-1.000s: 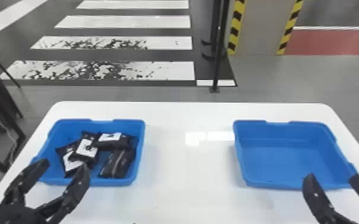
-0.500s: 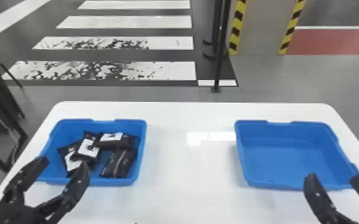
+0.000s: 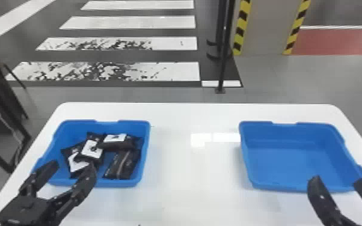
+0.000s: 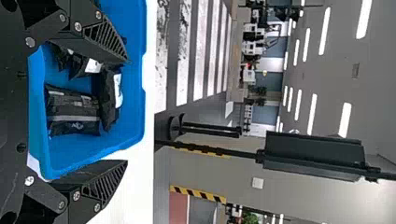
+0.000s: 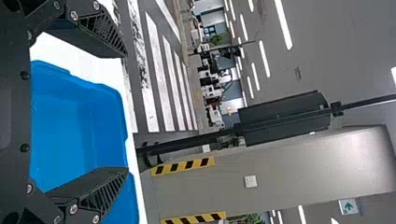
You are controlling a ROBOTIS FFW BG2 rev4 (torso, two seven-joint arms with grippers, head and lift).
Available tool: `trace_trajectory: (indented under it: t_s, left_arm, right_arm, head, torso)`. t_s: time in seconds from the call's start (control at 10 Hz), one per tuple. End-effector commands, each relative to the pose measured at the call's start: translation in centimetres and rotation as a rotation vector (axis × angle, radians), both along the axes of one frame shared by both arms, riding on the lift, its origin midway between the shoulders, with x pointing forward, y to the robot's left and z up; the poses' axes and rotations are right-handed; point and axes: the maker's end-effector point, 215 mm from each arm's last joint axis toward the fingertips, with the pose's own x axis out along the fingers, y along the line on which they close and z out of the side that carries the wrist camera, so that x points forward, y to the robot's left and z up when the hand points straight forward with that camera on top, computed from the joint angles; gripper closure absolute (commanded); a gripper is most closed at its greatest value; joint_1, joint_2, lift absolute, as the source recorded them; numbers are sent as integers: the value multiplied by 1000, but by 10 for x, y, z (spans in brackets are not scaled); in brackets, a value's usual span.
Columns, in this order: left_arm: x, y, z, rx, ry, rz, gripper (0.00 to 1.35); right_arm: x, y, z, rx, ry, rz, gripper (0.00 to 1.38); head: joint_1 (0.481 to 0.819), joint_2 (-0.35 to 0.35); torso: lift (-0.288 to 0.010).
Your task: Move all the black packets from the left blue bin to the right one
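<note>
1. Landmark: the left blue bin (image 3: 114,182), standing on the white bench (image 3: 183,180). All places below are given from it.
2. Four black packets lie inside the landmark bin.
   - Packet A (image 3: 74,163), white label up, lies at the bin's left, partly under its neighbour.
   - Packet B (image 3: 90,149), also with its white label up, lies slantwise toward the bin's middle, overlapping packet A.
   - Packet C (image 3: 118,143), white label up, lies toward the bin's far side, to the right of packet B.
   - Packet D (image 3: 120,165), a pale strip along it, lies at the bin's right, nearer the robot than packet C.
3. Left hand (image 3: 73,166): at the landmark bin's near left part, fingers well spread. The head view shows one fingertip in front of packet A; contact cannot be told. In the left wrist view, the fingers of the left hand (image 4: 126,112) likewise stand apart.
4. Right blue bin (image 3: 288,165): on the same bench, to the right of the landmark bin and well apart from it.
5. Right hand (image 3: 337,181): far to the right of the landmark bin, by the right blue bin's near side. Fingers stand apart, confirmed in the right wrist view.
6. Black post (image 3: 223,66): on the floor beyond the bench, to the right of the landmark bin.
</note>
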Motion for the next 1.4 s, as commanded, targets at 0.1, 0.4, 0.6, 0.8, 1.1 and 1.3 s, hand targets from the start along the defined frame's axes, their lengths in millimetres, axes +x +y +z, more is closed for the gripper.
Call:
trace_trajectory:
  t_s: [0.1,0.4,0.6,0.8,1.1,1.3]
  left_arm:
    - [35,10,-42,-59,117,27,282]
    - [61,-12,-91,-110,309,-39,285]
    - [73,-15,-105,-95,398,-48,288]
    - [103,-16,-95,-65,415,-49,289]
    - [122,-43,-94,-63,505,-133,289]
    - [100,-48,-117,-47,620,-146,289]
  right_arm:
    - [1,19,-8,53,16,39,167]
    - [2,25,-15,84,33,54,168]
    - [0,27,-20,91,48,60,168]
    - [-1,28,-21,94,54,67,168]
    - [0,33,-28,104,75,82,167]
    - [-2,34,-34,124,90,85,167]
  head:
    - [695,74]
    - [695,89]
    - [695,67]
    - [695,65]
    - [695,56]
    - [695,31]
  torso:
    - [-140]
    - [-140]
    - [-140]
    - [-140]
    - [-140]
    - [-140]
